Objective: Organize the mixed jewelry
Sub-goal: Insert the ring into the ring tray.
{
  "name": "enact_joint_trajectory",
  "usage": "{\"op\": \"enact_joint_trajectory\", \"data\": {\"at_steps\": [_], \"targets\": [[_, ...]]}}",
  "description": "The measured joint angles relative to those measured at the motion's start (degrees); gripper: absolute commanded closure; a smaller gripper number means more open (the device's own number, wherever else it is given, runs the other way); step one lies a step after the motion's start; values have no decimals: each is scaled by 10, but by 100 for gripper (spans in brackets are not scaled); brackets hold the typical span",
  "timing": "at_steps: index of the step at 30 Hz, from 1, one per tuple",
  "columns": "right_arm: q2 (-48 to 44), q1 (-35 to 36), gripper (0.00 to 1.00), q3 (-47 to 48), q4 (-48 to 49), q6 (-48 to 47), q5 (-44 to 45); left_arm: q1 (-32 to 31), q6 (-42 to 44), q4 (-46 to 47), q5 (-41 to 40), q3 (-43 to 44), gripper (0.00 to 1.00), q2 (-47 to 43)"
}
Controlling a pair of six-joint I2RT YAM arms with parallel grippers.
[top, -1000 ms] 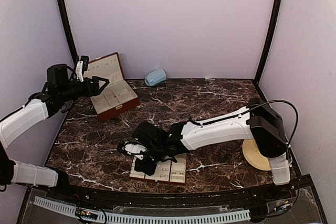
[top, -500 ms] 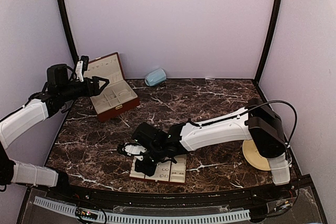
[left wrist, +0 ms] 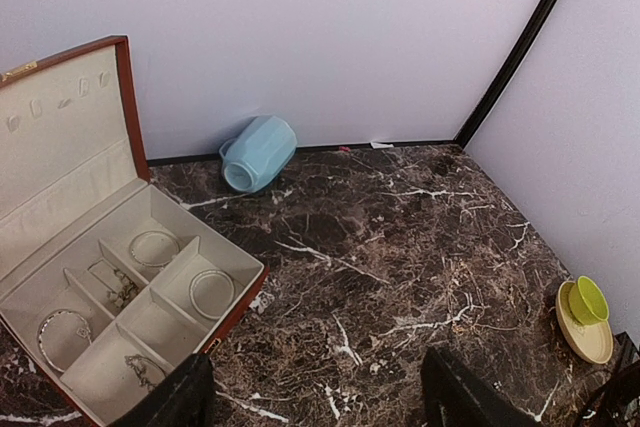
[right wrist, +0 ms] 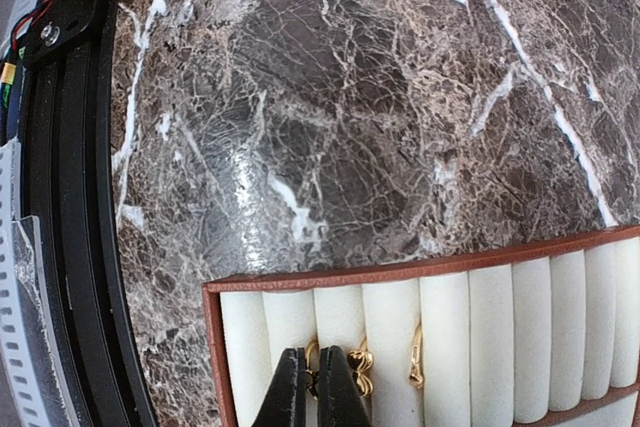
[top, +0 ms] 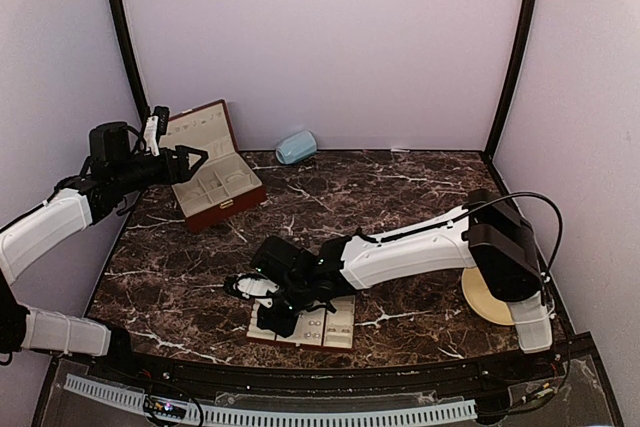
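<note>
Gold rings [right wrist: 360, 369] sat in the cream tray [right wrist: 520, 307] on the marble tabletop [right wrist: 350, 117] — the right claw [right wrist: 309, 387] clenched at them; the left claw [left wrist: 315, 397] hung released beside the red-brown box [left wrist: 120, 287].

From my station the top view is evenly and softly lit, with a faint violet cast on the pale enclosure walls [top: 330, 37]. The glossy dark brown marble-pattern tabletop [top: 400, 197] shows little glare there, and shadows under the white right arm [top: 410, 247] are soft and short. The frame bends at its edges: the black corner posts [top: 515, 47] lean outward. My left wrist view is bright and fairly sharp, though its dark near fingers [left wrist: 455, 397] are blurred. My right wrist view catches a pale sheen on the marble [right wrist: 240, 177], and its near black fingers [right wrist: 290, 392] look soft.
</note>
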Motion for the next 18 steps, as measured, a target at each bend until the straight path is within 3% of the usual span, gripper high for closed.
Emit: {"op": "enact_joint_trajectory", "data": {"at_steps": [5,11,18], "targets": [[0,0,99,1,-1,0,0,0,0,0,0,0,26,0],[0,0,74,2,0,4,2,0,0,0,0,0,26,0],[-3,3,63,4,1,15,-1,0,0,0,1,0,26,0]]}}
